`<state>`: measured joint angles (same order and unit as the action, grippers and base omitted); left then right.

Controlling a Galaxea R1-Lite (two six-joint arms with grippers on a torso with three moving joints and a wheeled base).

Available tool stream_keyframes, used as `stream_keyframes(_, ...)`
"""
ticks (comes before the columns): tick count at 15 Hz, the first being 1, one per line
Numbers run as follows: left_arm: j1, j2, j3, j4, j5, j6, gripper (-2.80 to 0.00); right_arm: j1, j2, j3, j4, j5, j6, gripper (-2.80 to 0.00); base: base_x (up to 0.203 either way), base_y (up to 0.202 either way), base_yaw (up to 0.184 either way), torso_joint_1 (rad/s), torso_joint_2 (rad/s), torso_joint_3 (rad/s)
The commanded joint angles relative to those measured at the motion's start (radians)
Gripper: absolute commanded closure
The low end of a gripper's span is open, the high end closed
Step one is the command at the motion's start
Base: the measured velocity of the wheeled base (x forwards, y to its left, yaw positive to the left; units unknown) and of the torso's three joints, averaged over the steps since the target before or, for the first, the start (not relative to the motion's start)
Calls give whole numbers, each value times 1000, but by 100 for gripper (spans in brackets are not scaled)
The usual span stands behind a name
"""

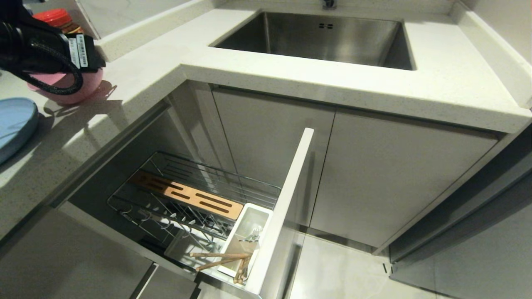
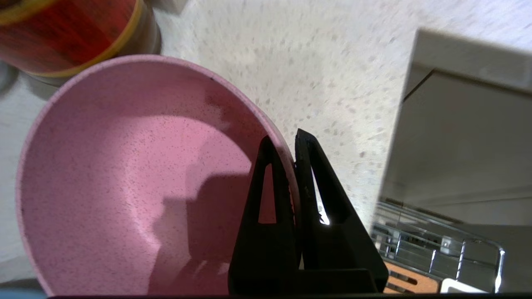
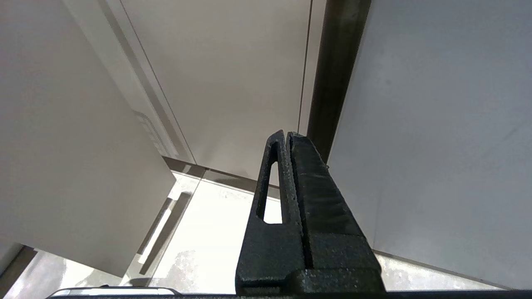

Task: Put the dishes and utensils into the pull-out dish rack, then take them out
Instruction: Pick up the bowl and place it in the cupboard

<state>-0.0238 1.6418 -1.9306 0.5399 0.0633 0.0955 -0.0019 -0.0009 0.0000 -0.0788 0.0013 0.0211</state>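
The pink bowl (image 1: 85,89) (image 2: 124,178) stands on the counter at the far left. My left gripper (image 2: 286,143) is shut on its rim, one finger inside the bowl and one outside. The light-blue plate (image 1: 14,124) lies on the counter left of the bowl. Below the counter the pull-out dish rack (image 1: 195,199) stands open. Its white utensil bin (image 1: 245,236) holds the silver fork (image 1: 252,236), and the wooden chopsticks (image 1: 220,258) lie across the bin's near end. My right gripper (image 3: 286,135) is shut on nothing, down by the cabinet doors and out of the head view.
A red-lidded jar (image 1: 58,20) (image 2: 70,37) stands just behind the bowl. The steel sink (image 1: 324,37) is set into the counter at the back. The rack's white front panel (image 1: 282,207) juts out over the floor, beside closed cabinet doors (image 1: 374,178).
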Motion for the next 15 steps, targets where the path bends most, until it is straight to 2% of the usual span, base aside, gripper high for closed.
stream_keyframes(1,-16,-85,-1,-8,1,2,0,0,-1,26,0,0,0,0,0,0,0,0,0,0)
stream_keyframes(3,-50,-160,-1,-25,3,15,0,0,-1,26,-1,0,0,0,0,0,0,0,0,0)
stream_keyframes(6,-169,-260,2,-116,27,19,0,0,-1,26,-1,0,0,0,0,0,0,0,0,0)
stream_keyframes(7,-203,-300,3,-136,47,4,0,0,-1,26,-1,0,0,0,0,0,0,0,0,0)
stream_keyframes(8,-242,-335,7,-143,59,-54,0,0,-1,26,-1,0,0,0,0,0,0,0,0,0)
stream_keyframes(11,-312,-435,44,-147,67,-402,0,0,-1,26,-1,0,0,0,0,0,0,0,0,0)
stream_keyframes(13,-342,-496,137,-150,51,-626,0,0,-1,26,-1,0,0,0,0,0,0,0,0,0)
stream_keyframes(15,-358,-551,230,-156,21,-815,0,0,-1,26,0,0,0,0,0,0,0,0,0,0)
